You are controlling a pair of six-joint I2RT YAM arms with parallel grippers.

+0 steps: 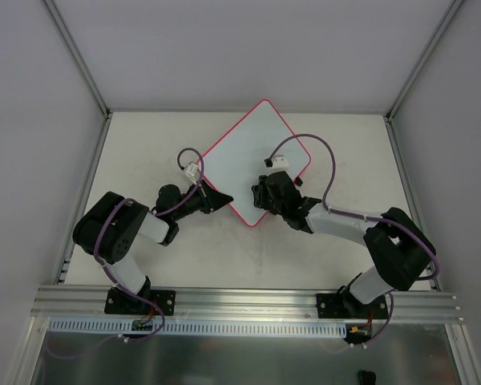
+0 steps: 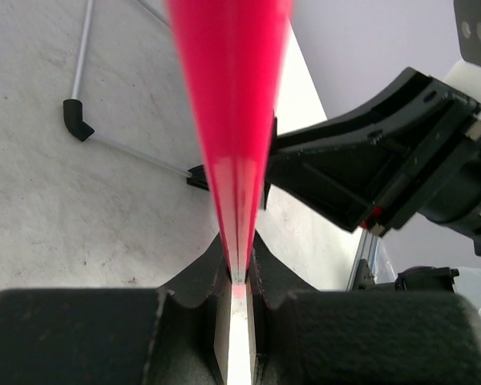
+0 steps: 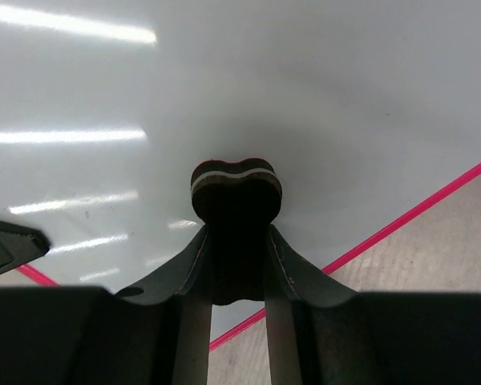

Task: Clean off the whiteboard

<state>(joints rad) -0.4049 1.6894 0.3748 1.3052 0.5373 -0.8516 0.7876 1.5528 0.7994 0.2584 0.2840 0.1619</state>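
Pinching left edge of whiteboard (image 1: 256, 148), left end effector (image 1: 218, 198) closed on pink frame; whiteboard skewed, mid table (image 1: 168, 257). Right end effector (image 1: 264, 192) clamps eraser (image 3: 236, 186) over whiteboard. Risk: hard stroke twists whiteboard from thin grip, or eraser runs off edge.

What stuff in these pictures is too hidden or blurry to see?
- Top view: the eraser is hidden under the right pincer; any pen marks on the whiteboard are too small to tell.
- Left wrist view: the whiteboard is edge-on in the left pincer, its pink frame a close blur.
- Right wrist view: the eraser hides the spot under it; edges cut the whiteboard off.
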